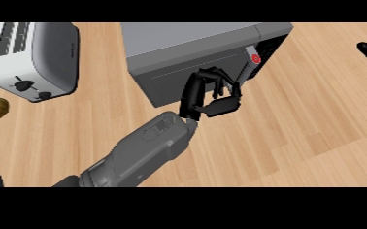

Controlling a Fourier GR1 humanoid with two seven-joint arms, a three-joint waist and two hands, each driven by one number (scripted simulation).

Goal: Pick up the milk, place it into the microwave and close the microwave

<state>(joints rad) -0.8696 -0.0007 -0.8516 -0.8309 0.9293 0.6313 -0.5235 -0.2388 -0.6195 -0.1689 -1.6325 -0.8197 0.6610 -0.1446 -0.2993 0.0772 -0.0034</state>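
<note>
**Hand at the microwave door, milk out of sight**

You cannot see the milk anywhere; judge it a light, stiff carton, slippery-sided, best taken round its middle. The grey box-shaped microwave (193, 53) sits just beyond the hand, its dark door (188, 77) looking shut or nearly so. One black hand (208, 94) shows, which arm I cannot tell; its fingers curl against the door front, holding nothing visible. The white slotted toaster (36, 58) stands well apart, far left on the wooden counter (301, 126).
</note>
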